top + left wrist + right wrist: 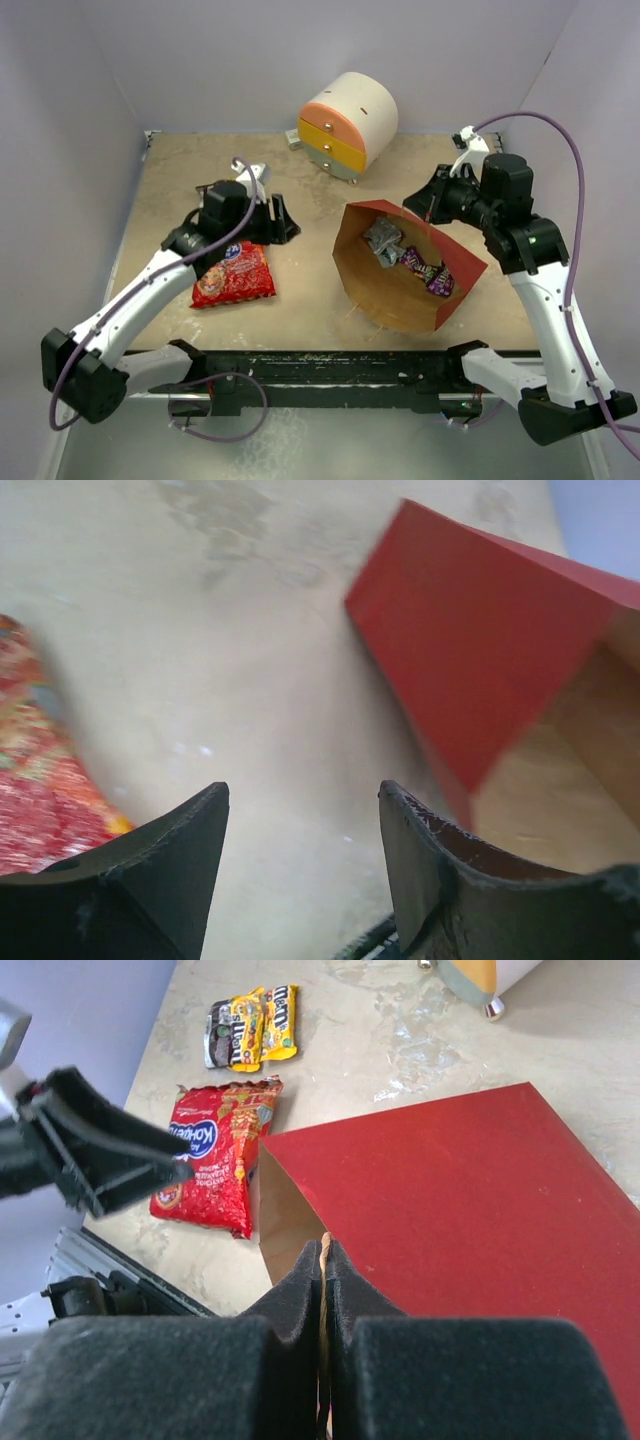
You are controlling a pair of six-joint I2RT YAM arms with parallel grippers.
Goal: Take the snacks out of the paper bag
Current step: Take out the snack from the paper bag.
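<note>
The paper bag (452, 262) lies on its side, red outside, its brown mouth facing front-left. Inside it lie crinkly silver foil packets (382, 241) and purple candy packets (432, 277). My right gripper (428, 203) is shut on the bag's thin string handle (324, 1250) at the top rim of the paper bag (450, 1220). A large red crisp packet (235, 275) lies on the table left of the bag. My left gripper (277, 220) hovers just beyond it, open and empty (303, 800), with the bag's red side (470, 650) to its right. Yellow and brown candy packets (250, 1028) lie on the table beyond the crisp packet (215, 1155).
A round white cabinet with orange and yellow drawers (350, 125) stands at the back centre, behind the bag. Walls close the table on the left, back and right. The black rail (330, 365) with both arm bases runs along the near edge.
</note>
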